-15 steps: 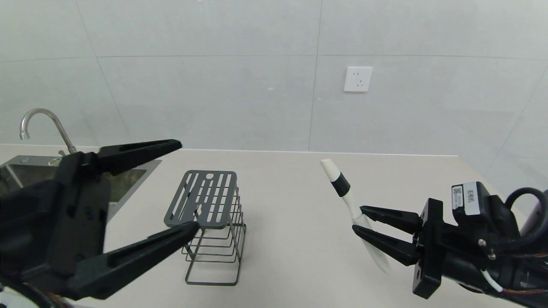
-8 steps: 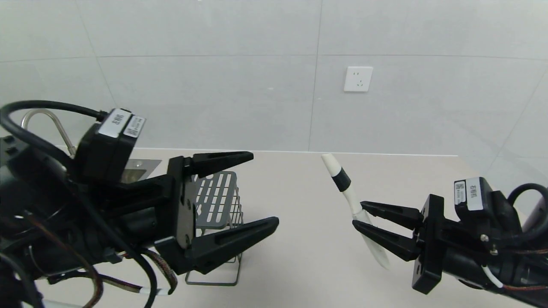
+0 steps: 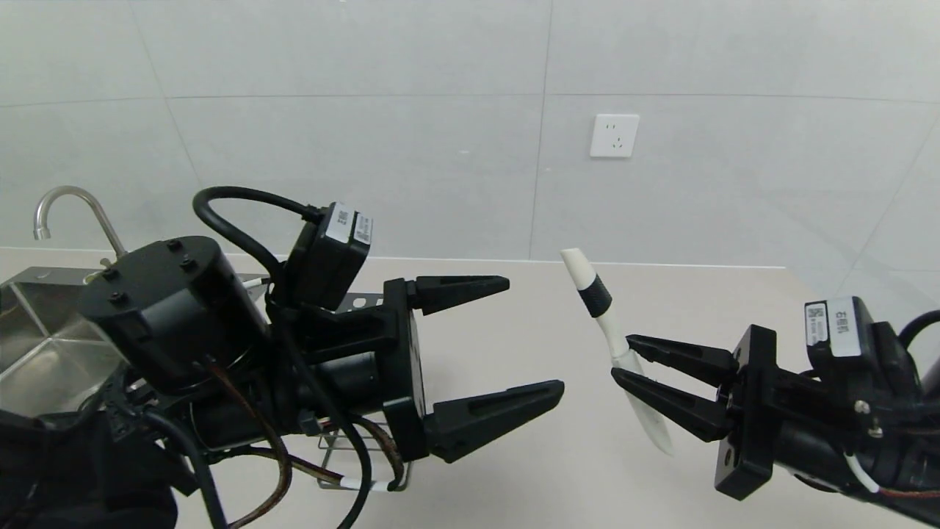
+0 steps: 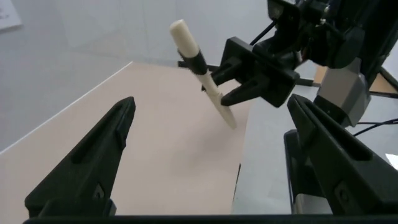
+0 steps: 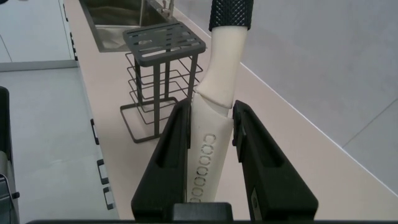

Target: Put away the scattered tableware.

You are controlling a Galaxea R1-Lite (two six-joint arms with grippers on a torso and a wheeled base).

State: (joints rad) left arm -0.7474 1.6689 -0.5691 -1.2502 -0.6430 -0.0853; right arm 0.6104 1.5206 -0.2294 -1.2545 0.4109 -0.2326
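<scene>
- Your right gripper is clamped on the white knife, with the fingers pinching the two edges of the blade just below the handle
- The knife sits tilted in the grip: the handle with its black band is up and leans toward the left arm, and the blade tip points down at the beige countertop
- Right wrist view: the knife fills the gap between both fingers, with a row of small holes on the blade and the knurled black band above
- Your left gripper is spread wide with nothing between the fingers; it sits above the counter with its tips pointing at the knife and a gap between them
- Left wrist view: the knife and right gripper sit farther off, framed between the two left fingers, not touching them
- The dark wire knife rack with the slotted top stands on the counter, well apart from the knife, on the left arm's side; in the head view the left arm covers most of it
- The steel sink and faucet are at the counter's far left, with a wall socket on the tiles behind
</scene>
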